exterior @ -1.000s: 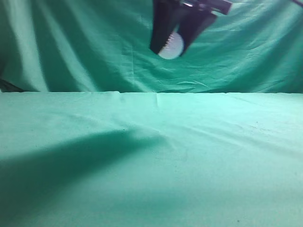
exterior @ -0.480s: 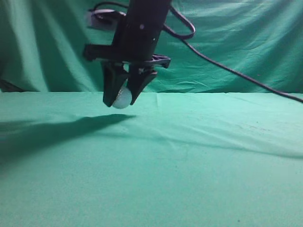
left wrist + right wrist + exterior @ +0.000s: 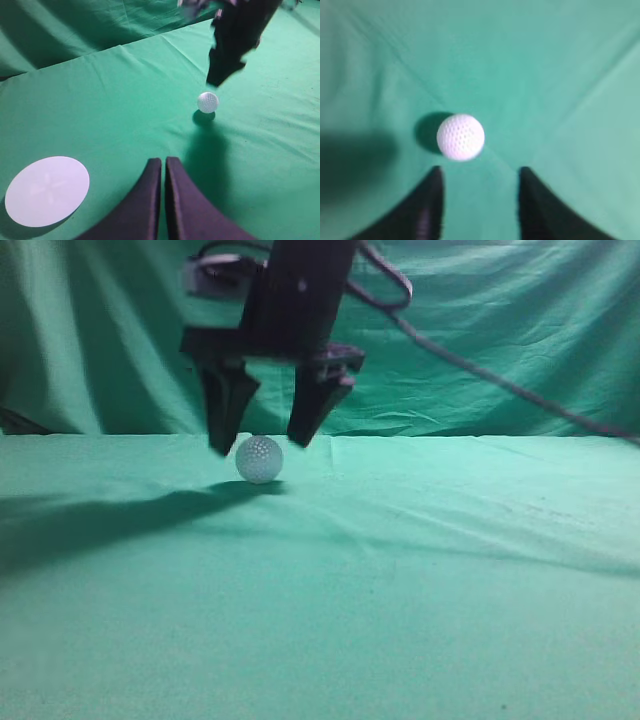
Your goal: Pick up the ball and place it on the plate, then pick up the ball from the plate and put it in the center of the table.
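Resting on the table [image 3: 420, 580] left of centre in the exterior view, the ball [image 3: 259, 459] white and dimpled, right gripper [image 3: 262, 440] just above it, fingers spread wide, touching nothing, left gripper [image 3: 163, 165] pressed together, empty, white plate [image 3: 47, 190] lower left.

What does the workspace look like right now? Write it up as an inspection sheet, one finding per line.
Surface: table covered in slightly wrinkled teal-green cloth.
Job's things: ball rests on the cloth, free of both grippers; white plate lies empty, apart from the ball, seen only in the left wrist view.
Clutter: nothing seen.
Grippers: right gripper open, fingertips just above the ball on either side, not touching it; left gripper shut and empty, set back from the ball.
Cables: black cable trails from the right arm toward the right edge, off the cloth.
Surroundings: draped darker green curtain behind the table.
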Tool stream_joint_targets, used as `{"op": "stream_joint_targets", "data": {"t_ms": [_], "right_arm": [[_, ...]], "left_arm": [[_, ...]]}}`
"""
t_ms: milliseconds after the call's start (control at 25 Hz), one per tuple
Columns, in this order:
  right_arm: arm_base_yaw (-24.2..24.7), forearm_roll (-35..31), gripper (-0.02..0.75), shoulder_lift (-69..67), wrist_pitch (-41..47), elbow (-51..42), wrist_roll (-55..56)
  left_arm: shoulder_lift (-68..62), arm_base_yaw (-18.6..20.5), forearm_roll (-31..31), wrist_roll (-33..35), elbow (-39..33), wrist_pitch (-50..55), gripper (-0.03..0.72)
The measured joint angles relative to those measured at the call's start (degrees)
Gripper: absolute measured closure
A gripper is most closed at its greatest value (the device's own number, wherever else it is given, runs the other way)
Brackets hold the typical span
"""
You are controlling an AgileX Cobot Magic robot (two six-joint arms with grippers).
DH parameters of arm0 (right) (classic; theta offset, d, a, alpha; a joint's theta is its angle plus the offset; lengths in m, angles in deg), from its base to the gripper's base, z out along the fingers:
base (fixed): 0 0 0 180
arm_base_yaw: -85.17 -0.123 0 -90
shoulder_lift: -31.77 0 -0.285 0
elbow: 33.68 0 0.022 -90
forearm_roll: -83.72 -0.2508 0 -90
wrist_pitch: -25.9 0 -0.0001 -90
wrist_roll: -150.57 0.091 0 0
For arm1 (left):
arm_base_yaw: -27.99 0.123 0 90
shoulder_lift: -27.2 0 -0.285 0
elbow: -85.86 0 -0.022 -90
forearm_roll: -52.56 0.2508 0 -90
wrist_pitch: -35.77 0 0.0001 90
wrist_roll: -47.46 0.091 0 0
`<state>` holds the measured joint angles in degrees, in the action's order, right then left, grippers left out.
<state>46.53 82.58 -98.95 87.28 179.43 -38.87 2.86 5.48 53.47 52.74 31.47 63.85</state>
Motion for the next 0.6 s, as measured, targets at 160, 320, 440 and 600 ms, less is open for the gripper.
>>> {"op": "stream_joint_targets", "data": {"t_ms": [160, 320, 440, 600], "right_arm": [[0.0, 1.7, 0.644, 6.3, 8.5, 5.3, 1.8], [0.0, 4.1, 0.738, 13.2, 10.1, 5.9, 2.2], [0.0, 4.6, 0.738, 18.3, 10.5, 5.9, 3.2], [0.0, 4.6, 0.738, 27.2, 10.7, 4.2, 3.3]], "left_arm": [[0.0, 0.0, -0.4, -0.6, 0.0, 0.0, 0.688], [0.0, 0.0, 0.0, -0.7, 0.0, 0.0, 0.688], [0.0, 0.0, 1.4, -0.7, 0.0, 0.0, 0.688], [0.0, 0.0, 1.5, -0.7, 0.0, 0.0, 0.688]]}}
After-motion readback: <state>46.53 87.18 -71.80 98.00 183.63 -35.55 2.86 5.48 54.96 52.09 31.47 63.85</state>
